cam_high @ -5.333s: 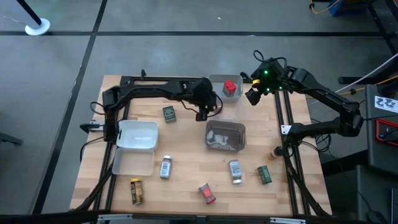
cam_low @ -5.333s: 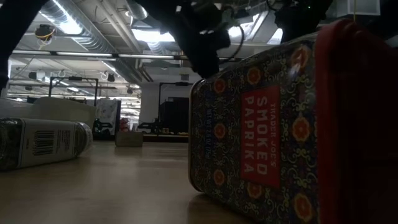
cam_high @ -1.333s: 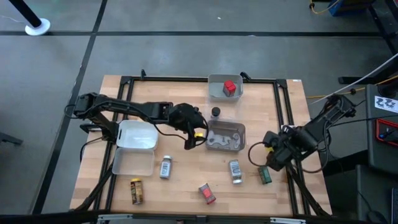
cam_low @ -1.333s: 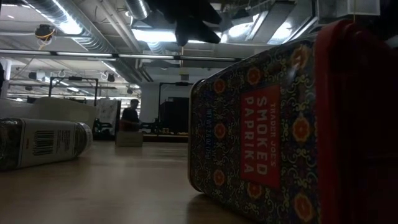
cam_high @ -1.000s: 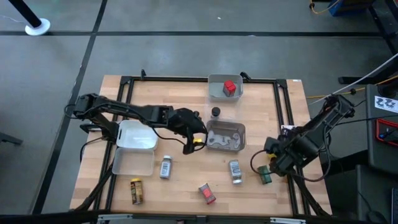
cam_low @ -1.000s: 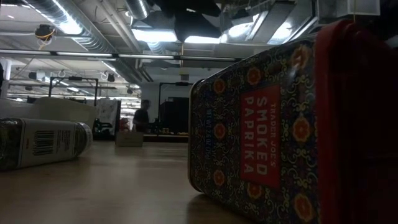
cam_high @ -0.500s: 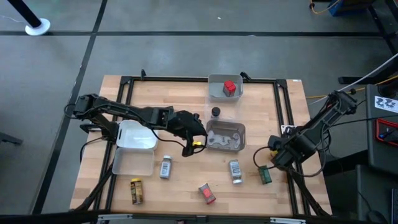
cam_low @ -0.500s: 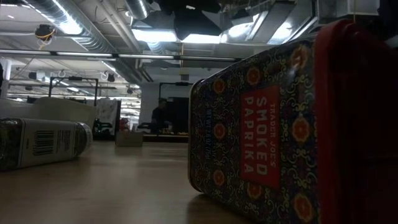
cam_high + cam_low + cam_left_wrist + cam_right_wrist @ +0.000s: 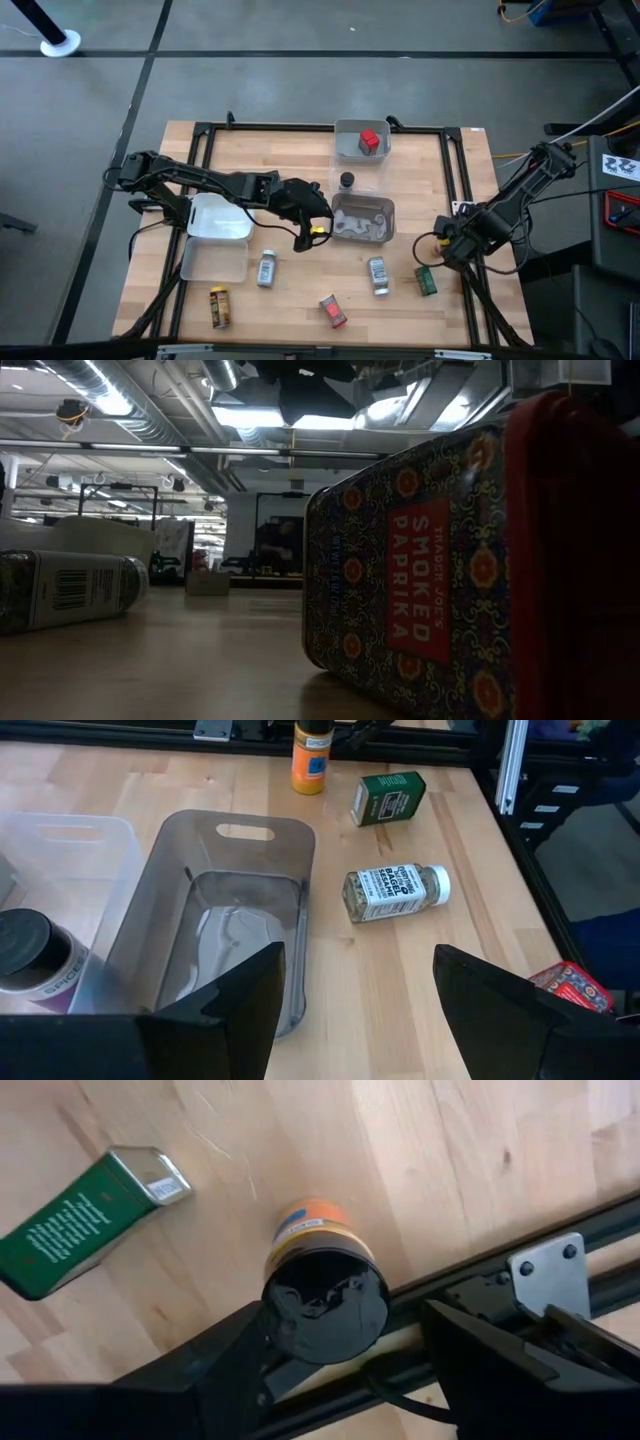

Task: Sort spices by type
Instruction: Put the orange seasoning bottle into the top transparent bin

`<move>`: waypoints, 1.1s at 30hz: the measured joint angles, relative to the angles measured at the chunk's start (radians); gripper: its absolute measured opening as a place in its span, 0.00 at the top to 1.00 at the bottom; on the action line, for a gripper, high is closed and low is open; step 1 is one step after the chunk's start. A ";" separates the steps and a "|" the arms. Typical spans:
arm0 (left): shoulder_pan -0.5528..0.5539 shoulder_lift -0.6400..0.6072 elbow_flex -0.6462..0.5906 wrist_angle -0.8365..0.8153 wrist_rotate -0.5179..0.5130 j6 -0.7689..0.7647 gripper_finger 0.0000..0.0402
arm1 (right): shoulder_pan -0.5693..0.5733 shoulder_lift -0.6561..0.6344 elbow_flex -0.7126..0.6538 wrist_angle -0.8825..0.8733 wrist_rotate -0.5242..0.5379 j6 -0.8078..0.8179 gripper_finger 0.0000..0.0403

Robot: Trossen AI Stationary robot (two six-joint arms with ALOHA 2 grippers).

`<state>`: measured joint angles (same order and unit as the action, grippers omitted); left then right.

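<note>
Spices, count: 8 seen in high view, plus 1 orange jar by the R rail.
Red boxes: 2. One red box [image 9: 369, 140] sits in the far clear tray [image 9: 345, 146]; one paprika tin [image 9: 332, 310], patterned w/ red label, lies on the near table edge, filling the low view [image 9: 420, 590].
Green tins: 1. Green tin [image 9: 426, 281] lies flat near the R rail, white print on its side [image 9: 70, 1230].
Silver-grey jars: 2. Left grey jar [image 9: 266, 268] lies near the white trays; right grey jar [image 9: 377, 274] lies just near of the middle tray, white cap, white label [image 9: 395, 892].
Yellow jar: 1. Yellow jar [image 9: 219, 307] lies at the near L corner, dark label.
Dark jar: 1. Dark-lidded jar [image 9: 346, 181] stands upright betw. far tray and middle tray.
Orange jar: 1. Orange jar [image 9: 322, 1285] stands upright against the R frame rail, black lid up, just beside the green tin.
Trays, count: 4. Far clear tray; middle clear tray [image 9: 386, 213], smoky, no spice inside; 2 white trays [image 9: 222, 218] side by side at L.
Left gripper [image 9: 308, 236]: over the L edge of the middle tray, fingers spread apart, nothing betw. them.
Right gripper [image 9: 442, 248]: above the orange jar at the R rail, fingers apart on either side, not closed on it.
Table [image 9: 300, 270]: light wood, black frame rails.
</note>
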<state>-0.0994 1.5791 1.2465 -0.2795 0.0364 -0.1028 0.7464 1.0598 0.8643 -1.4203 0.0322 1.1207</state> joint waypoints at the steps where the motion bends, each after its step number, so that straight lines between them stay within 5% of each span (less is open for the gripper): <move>1: 0.000 0.000 0.000 0.000 0.000 0.000 0.40 | 0.000 -0.004 -0.003 0.007 0.000 0.000 0.33; 33: 0.000 0.000 0.000 0.000 0.000 -0.002 0.40 | 0.000 -0.063 -0.011 0.011 -0.008 0.036 0.33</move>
<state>-0.0994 1.5791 1.2465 -0.2798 0.0365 -0.1051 0.7460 0.9966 0.8536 -1.4089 0.0238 1.1571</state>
